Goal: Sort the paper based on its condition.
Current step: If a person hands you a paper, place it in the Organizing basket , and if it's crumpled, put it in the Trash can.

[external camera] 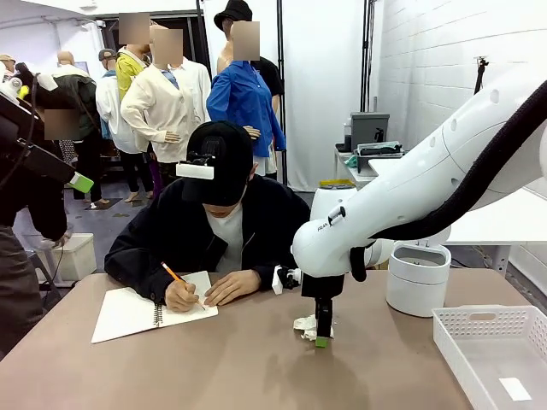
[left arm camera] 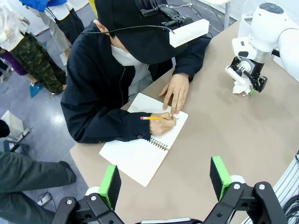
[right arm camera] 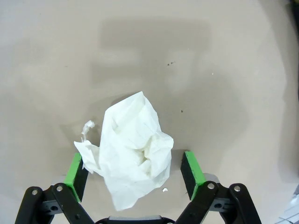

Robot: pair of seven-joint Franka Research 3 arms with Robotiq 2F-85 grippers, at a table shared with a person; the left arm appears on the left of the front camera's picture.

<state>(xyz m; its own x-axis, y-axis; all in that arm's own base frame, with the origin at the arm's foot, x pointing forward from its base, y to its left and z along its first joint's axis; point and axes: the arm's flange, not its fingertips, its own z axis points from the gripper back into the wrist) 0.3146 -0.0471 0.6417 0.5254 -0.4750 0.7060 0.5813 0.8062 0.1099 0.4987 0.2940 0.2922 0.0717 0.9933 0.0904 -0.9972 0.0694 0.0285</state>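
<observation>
So the right gripper (external camera: 322,335) is hanging straight down over the brown table (external camera: 256,367) with its jaws spread wide. The paper (right arm camera: 133,154) is sitting right between its green pads (right arm camera: 75,169) as a crumpled white wad, not gripped. One pad looks like it's brushing the wad's edge, but that's hard to say. The left gripper (left arm camera: 165,179) is hovering up high on the left, also gaping with nothing in it. Across the table a person is writing in a spiral notebook (external camera: 128,314) with an orange pencil (external camera: 173,275). A white basket (external camera: 513,323) is sitting by the right edge.
</observation>
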